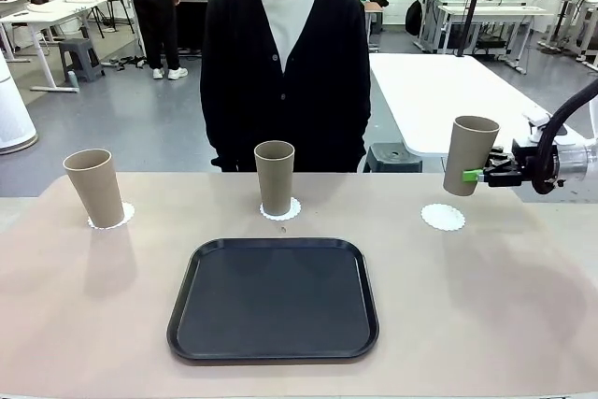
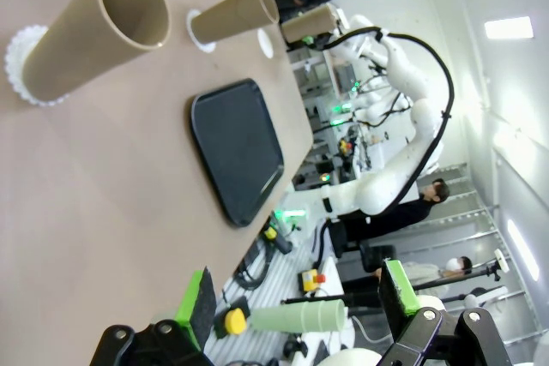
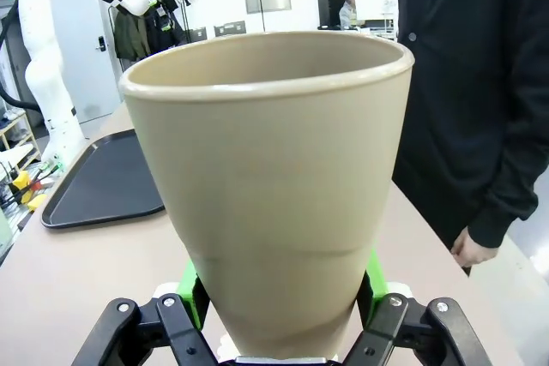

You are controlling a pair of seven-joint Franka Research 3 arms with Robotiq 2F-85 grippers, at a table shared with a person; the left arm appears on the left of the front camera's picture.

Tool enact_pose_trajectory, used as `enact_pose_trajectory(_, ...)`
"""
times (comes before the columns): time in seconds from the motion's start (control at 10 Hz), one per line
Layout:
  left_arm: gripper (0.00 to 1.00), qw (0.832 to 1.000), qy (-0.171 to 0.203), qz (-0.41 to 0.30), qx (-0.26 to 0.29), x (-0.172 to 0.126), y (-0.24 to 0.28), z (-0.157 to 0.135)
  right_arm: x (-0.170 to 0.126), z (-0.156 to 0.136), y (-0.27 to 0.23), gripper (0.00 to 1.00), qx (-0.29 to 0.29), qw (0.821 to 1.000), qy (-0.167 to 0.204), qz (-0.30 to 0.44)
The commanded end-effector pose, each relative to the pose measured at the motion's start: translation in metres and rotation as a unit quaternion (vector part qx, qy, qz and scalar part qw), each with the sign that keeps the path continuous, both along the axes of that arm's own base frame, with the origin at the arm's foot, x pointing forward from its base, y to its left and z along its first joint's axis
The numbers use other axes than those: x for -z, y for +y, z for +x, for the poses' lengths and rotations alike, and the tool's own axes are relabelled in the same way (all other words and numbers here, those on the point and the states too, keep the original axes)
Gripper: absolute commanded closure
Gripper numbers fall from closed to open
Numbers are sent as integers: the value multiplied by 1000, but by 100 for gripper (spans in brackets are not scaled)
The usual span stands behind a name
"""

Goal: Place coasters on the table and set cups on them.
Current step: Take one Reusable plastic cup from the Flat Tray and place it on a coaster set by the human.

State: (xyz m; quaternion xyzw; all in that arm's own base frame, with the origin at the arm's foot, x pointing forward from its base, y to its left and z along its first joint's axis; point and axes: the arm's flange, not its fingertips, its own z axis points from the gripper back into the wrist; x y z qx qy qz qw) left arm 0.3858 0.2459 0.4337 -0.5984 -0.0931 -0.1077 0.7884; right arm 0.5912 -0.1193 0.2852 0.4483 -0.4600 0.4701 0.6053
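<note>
Two tan cups stand upright on white scalloped coasters on the beige table: one cup on the left coaster, one cup on the middle coaster. A third coaster lies bare at the right. Just above and right of it hangs the third cup, slightly tilted, with my right gripper shut on its lower side. Up close, that cup sits between the green pads. My left gripper is open and holds nothing, off to the left side, out of the front view.
A black tray lies empty at the front middle of the table. A person in a dark cardigan stands at the far edge, behind the middle cup, one hand hanging down by the table edge.
</note>
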Motion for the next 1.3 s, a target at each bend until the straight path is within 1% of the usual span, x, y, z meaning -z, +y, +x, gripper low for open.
enact_pose_trajectory(0.0,0,1000,-3,-1,-3,-2,0,-2,8,3,2,19,-23,999,27,-2)
enact_pose_trajectory(0.2,0,1000,-3,-1,-3,-2,0,-2,12,-6,9,19,-27,999,35,-13)
enact_pose_trajectory(0.5,0,1000,-3,-1,-3,-2,0,-2,9,-24,17,19,-30,999,30,-23)
enact_pose_trajectory(0.6,0,1000,-3,-1,-3,-2,0,-2,19,-9,8,19,-27,999,28,-13)
enact_pose_trajectory(0.9,0,1000,-3,-1,-3,-2,0,-2,19,-9,8,19,-27,999,28,-13)
enact_pose_trajectory(1.0,0,1000,-3,-1,-3,-2,0,-2,19,-14,8,19,-28,999,31,-14)
enact_pose_trajectory(1.1,0,1000,-3,-1,-3,-2,0,-2,22,-17,11,19,-61,998,7,-15)
enact_pose_trajectory(1.2,0,1000,-3,-1,-3,-2,0,-2,29,-15,18,19,-78,997,-17,-15)
